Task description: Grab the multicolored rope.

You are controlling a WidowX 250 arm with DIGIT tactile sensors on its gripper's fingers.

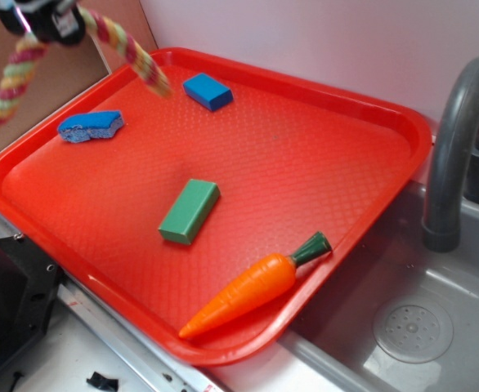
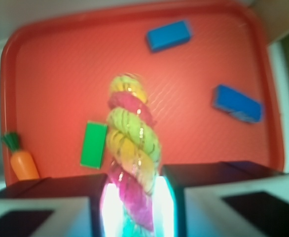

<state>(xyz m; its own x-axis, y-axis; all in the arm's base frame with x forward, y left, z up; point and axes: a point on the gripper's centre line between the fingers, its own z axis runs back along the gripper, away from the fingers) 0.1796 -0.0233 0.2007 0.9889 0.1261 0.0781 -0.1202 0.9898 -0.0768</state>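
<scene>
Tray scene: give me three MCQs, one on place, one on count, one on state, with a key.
1. Where is the carrot?
A. near the tray's front rim
B. in the sink
C. on the green block

2. How many blue things lie on the tray?
A. one
B. two
C. four

3. What state is the rope in?
A. flat on the tray
B. coiled in the sink
C. held by the gripper, off the tray

Key:
1 A: it lies along the rim beside the sink.
2 B: a blue block and a blue sponge.
3 C: the wrist view shows it clamped between the fingers, and in the exterior view both ends hang in air.
</scene>
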